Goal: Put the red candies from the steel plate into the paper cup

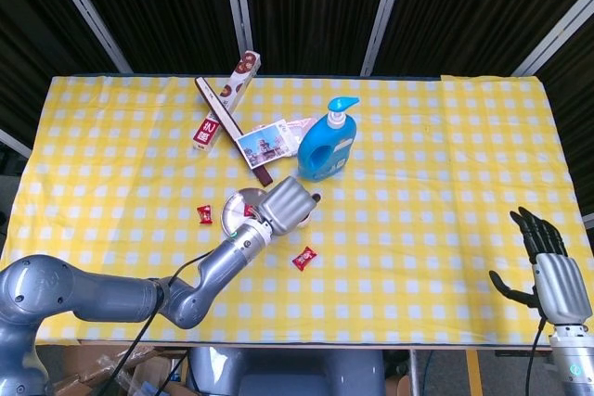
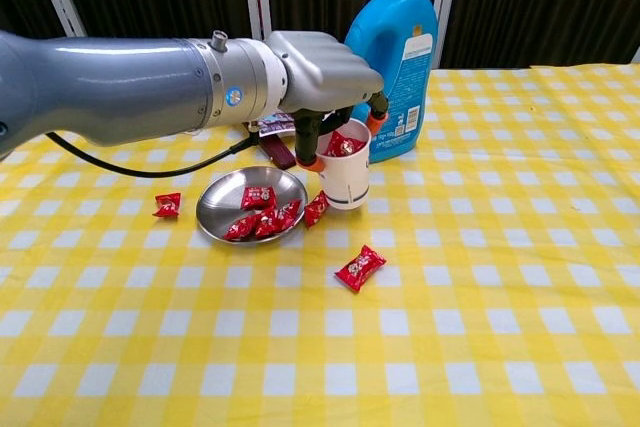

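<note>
The steel plate [image 2: 222, 205] lies on the yellow checked cloth with a few red candies [image 2: 262, 217] in it. My left hand [image 2: 320, 72] grips the white paper cup [image 2: 345, 175] at its rim, fingers on both sides, just right of the plate and close to the blue bottle. Red candies show inside the cup. One candy [image 2: 315, 209] lies against the plate's right edge. In the head view the left hand [image 1: 283, 203] covers the cup and part of the plate [image 1: 234, 203]. My right hand [image 1: 548, 271] hangs open at the table's far right, holding nothing.
A blue pump bottle [image 2: 392, 67] stands right behind the cup. Loose red candies lie on the cloth, one [image 2: 360, 267] in front of the cup and one [image 2: 167, 205] left of the plate. Snack boxes [image 1: 227, 99] and a postcard [image 1: 267, 141] lie at the back.
</note>
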Controlling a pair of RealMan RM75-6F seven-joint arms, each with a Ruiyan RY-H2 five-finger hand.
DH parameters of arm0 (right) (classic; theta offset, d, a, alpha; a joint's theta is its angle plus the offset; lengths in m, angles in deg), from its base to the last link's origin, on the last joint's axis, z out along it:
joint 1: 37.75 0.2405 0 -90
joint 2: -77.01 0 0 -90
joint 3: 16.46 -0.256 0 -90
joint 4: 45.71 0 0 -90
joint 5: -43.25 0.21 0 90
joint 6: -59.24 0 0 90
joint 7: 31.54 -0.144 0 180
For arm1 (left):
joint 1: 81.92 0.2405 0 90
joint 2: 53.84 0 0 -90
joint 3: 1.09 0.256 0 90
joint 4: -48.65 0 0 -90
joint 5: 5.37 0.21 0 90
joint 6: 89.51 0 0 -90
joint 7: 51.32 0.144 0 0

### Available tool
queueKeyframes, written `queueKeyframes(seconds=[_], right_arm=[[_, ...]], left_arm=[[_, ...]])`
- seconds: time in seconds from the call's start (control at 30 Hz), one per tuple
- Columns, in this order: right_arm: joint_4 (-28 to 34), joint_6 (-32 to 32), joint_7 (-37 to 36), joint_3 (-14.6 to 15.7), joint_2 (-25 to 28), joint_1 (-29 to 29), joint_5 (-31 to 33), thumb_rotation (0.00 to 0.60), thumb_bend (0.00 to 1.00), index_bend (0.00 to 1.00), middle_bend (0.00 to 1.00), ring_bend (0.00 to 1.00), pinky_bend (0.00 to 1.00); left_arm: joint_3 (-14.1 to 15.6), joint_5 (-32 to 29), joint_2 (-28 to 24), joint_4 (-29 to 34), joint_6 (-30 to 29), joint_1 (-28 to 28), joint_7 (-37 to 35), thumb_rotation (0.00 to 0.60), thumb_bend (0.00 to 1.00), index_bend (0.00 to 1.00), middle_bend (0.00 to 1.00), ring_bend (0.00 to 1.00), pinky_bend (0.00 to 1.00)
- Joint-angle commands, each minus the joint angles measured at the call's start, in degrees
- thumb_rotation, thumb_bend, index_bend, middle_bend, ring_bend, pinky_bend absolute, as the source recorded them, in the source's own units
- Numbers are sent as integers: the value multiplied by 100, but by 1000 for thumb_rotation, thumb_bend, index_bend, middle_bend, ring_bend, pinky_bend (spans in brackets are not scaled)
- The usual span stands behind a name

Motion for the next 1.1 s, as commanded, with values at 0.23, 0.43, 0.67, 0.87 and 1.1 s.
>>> queueKeyframes(seconds=[0.23,0.43,0.67,0.87,1.1], right_arm=[[-2,20,-8,-4,-3,8,15,600,336,0,0,0,0],[2,30,2,-3,-3,10,23,600,336,0,0,0,0],[10,24,-2,-4,1,7,23,600,336,0,0,0,0],[10,26,-13,-3,4,7,22,600,335,0,0,0,0],[7,26,-44,-4,13,7,16,600,336,0,0,0,0]], left_arm=[[-85,127,48,-268,-144,76,-109,600,290,340,750,890,916],[-32,103,-12,-324,-98,112,-32,600,290,341,749,890,916],[22,46,6,-452,-55,157,39,600,290,342,749,889,916],[14,77,146,-697,39,170,-8,600,290,342,747,889,916],[32,184,355,-1031,121,149,28,600,290,342,743,890,916]])
